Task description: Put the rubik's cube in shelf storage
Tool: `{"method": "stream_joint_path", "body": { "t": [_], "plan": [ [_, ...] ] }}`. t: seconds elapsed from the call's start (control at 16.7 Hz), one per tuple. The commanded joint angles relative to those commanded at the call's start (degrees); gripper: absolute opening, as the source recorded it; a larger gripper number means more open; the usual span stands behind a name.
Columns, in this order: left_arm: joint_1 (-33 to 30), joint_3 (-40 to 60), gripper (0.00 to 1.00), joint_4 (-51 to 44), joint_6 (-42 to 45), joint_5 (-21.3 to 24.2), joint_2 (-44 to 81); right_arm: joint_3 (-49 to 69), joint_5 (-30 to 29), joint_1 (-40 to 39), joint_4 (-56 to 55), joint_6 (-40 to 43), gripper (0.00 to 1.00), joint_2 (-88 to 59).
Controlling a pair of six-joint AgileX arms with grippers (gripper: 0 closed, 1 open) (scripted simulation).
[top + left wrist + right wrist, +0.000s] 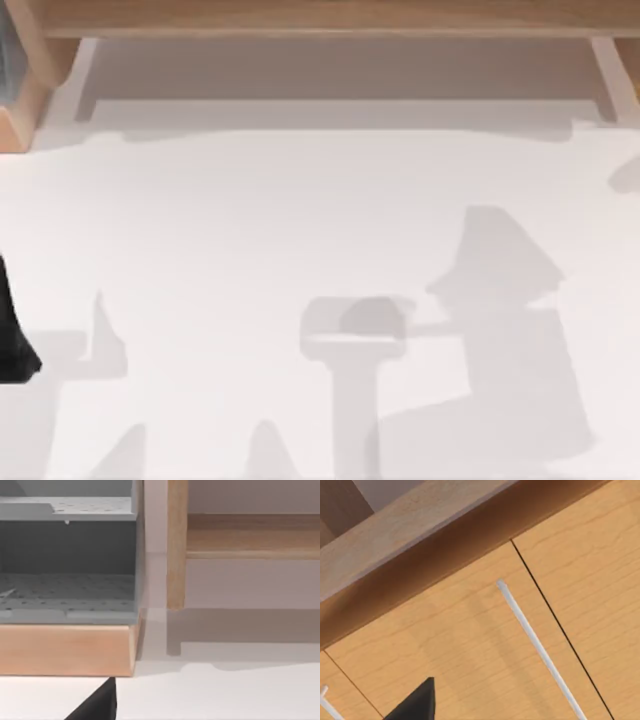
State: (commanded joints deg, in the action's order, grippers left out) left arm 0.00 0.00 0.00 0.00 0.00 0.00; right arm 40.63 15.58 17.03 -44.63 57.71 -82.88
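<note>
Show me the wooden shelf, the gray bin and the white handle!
shelf storage (320, 17), top view, its long flat board.
gray bin (67, 597), left wrist view, its dotted floor.
white handle (535, 642), right wrist view, mid-bar.

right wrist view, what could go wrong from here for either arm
1. The right end effector faces the light-brown wooden cabinet doors up close, beside a white bar handle. Pushing on might strike a door or snag the handle.
2. The left end effector sits near the light wooden base under the grey perforated rack. A forward move could bump that edge.
</note>
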Motion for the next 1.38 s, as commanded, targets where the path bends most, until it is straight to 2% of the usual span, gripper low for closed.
{"method": "stream_joint_path", "body": {
  "t": [0.3,0.6,1.08,1.38],
  "plan": [
    [0.0,0.0,1.0,0.0,0.0,0.0,0.0,12.68,4.76,5.56,-13.94,18.09,1.0,-28.77],
    [0.0,0.0,1.0,0.0,0.0,0.0,0.0,20.78,7.99,8.73,-22.83,29.36,1.0,-45.9],
    [0.0,0.0,1.0,0.0,0.0,0.0,0.0,22.31,8.51,8.99,-24.34,31.47,1.0,-48.93],
    [0.0,0.0,1.0,0.0,0.0,0.0,0.0,27.45,7.52,8.19,-21.72,31.57,1.0,-51.26]
  ]
}}
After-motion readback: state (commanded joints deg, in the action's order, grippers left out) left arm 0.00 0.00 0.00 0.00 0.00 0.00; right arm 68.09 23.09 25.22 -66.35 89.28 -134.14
